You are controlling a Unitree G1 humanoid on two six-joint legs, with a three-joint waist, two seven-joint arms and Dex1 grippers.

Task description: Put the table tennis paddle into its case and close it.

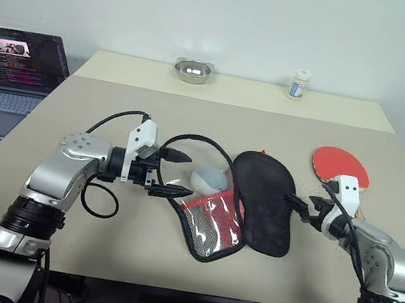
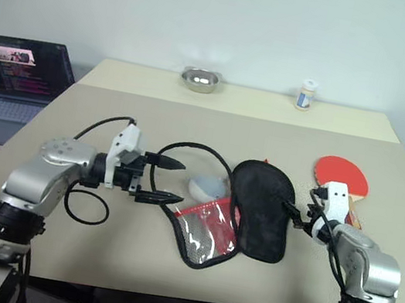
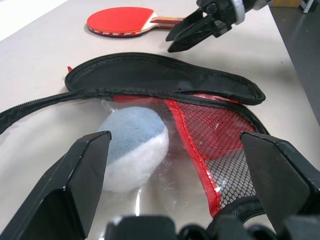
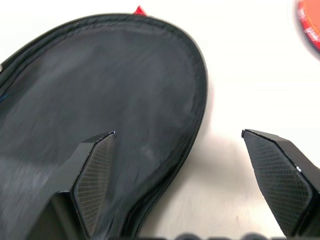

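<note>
One case [image 1: 260, 201] lies unzipped and folded open at centre frame on the desk [image 1: 194, 111], empty of the single table tennis paddle [image 1: 339, 166], which rests face-up at right, apart from it. Both hands are spread and grip nothing: the left hand [image 1: 175, 173] beside the mesh flap, the right hand [image 2: 293, 213] at the black flap's edge. Loading and zipping apparently remain.

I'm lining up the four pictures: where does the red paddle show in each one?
Left eye view: paddle on the table, right of the open case.
Right eye view: same spot.
Left wrist view: upper part, beyond the case.
Right wrist view: a red sliver at the upper right edge.
Shared landmark: the case's black flap.
</note>
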